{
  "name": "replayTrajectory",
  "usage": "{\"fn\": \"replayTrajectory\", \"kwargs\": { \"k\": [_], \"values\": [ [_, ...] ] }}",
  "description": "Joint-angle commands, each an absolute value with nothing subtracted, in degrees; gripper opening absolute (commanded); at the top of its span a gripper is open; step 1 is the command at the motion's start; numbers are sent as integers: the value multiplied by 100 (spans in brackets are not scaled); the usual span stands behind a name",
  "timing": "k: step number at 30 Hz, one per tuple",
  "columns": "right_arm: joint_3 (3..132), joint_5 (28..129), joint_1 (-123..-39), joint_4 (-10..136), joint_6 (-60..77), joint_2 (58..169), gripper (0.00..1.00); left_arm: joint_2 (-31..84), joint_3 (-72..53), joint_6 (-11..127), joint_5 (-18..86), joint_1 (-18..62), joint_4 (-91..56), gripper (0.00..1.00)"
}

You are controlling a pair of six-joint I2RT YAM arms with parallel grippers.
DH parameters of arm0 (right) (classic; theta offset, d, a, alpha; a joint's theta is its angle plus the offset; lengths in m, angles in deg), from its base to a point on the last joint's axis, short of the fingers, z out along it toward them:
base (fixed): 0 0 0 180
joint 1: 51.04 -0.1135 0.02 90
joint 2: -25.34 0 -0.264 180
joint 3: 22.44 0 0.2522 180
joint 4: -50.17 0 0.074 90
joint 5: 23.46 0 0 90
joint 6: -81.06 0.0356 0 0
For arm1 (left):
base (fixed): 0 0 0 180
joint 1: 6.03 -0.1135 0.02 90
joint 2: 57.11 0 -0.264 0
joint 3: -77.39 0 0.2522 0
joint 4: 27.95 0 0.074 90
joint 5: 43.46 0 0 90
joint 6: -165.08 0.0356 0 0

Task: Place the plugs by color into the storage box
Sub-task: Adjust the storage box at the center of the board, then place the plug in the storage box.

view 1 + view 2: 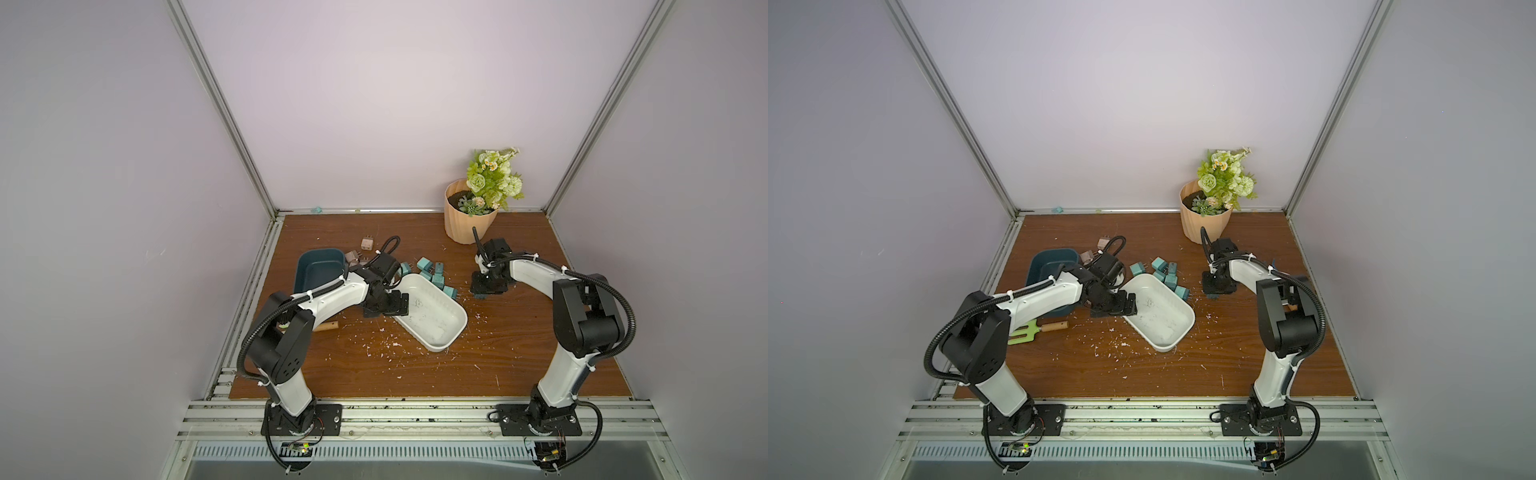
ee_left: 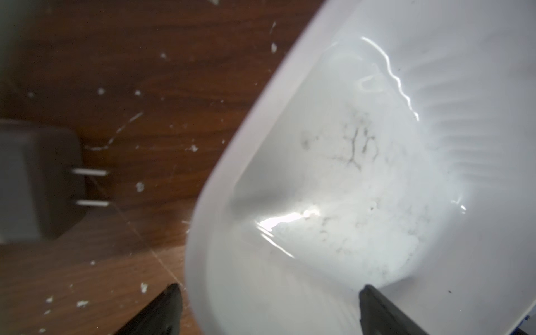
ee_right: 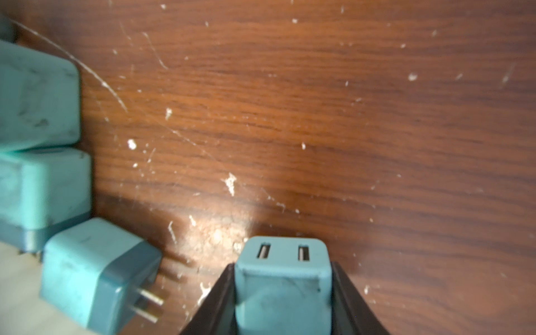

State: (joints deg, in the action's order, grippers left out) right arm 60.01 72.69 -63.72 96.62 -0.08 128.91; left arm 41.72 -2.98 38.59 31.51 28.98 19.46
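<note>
Several teal plugs (image 1: pixel 432 270) lie bunched against the far rim of the white storage box (image 1: pixel 436 328). A few pinkish-tan plugs (image 1: pixel 366 242) lie by the dark blue storage box (image 1: pixel 316 270). My left gripper (image 1: pixel 390 309) hangs open over the white box's near-left end, nothing between its fingers (image 2: pixel 171 301). In the left wrist view a dull tan plug (image 2: pixel 37 179) lies on the wood beside the white box's rim (image 2: pixel 232 162). My right gripper (image 3: pixel 282 264) is shut on a teal plug (image 3: pixel 282 295), low over the table right of the cluster (image 3: pixel 95 269).
A ribbed pot of green flowers (image 1: pixel 469 220) stands at the back right, just behind my right arm. A small green garden fork with a wooden handle (image 1: pixel 1034 330) lies under my left arm. White flecks (image 1: pixel 386 345) litter the wooden table.
</note>
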Motion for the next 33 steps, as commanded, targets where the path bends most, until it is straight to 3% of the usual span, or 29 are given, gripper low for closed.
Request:
{"fn": "replayTrajectory", "kwargs": {
  "k": [1, 9, 13, 22, 33],
  "values": [
    [6508, 7325, -6489, 10121, 2, 12204, 36, 4204, -762, 3996, 3058, 2966, 1665, 96],
    [6990, 7480, -7494, 10635, 353, 11758, 37, 3953, -848, 4053, 3189, 2895, 1811, 96],
    [7111, 7445, -8156, 10602, 569, 11834, 38, 3446, -747, 4045, 3391, 2445, 2096, 98],
    [7540, 7401, -9239, 10185, 712, 12927, 38, 2240, 23, 4189, 3692, 1130, 2598, 98],
    [7860, 7307, -9587, 9861, 506, 14232, 39, 1292, 841, 3433, 4123, 991, 2757, 97]
  ]
}}
